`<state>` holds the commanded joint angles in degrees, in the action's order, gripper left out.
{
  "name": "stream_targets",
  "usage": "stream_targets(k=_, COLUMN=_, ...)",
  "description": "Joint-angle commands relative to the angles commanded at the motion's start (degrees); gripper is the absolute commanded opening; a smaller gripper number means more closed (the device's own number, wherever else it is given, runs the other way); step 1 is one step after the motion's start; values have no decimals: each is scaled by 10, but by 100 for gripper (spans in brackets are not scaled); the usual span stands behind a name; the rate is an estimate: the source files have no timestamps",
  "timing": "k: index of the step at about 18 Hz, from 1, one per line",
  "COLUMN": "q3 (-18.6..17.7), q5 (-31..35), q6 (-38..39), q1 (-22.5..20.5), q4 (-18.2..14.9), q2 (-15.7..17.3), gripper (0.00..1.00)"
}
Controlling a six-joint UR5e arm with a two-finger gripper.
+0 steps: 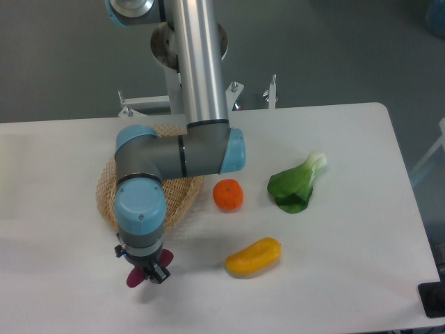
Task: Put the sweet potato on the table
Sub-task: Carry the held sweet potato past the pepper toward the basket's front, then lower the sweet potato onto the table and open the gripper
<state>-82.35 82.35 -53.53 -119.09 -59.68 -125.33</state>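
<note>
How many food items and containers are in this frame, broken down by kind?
Sweet potato, in the gripper: 1
Orange: 1
Yellow fruit: 1
Leafy green vegetable: 1
Wicker basket: 1
Total: 5

Wicker basket (182, 196) just behind gripper (144, 270)
</note>
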Motion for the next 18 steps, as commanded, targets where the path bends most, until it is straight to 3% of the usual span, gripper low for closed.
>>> stream_targets(k=1, q3=0, q5=0, q6=0, q1=1, q4=0, q2=0, gripper=58)
stream_targets(k=5, q3=-2, q5=1, q6=0, q1=3, q4=0, q2=0, gripper=81)
stream_targets(k=12, q3=0, q5=1, q6=0, q1=3, q4=8, q2=3, gripper=100)
stream_targets(k=18, q3=4, q5=3, q6=1, q1=2, q4=17, q2=11, gripper=100)
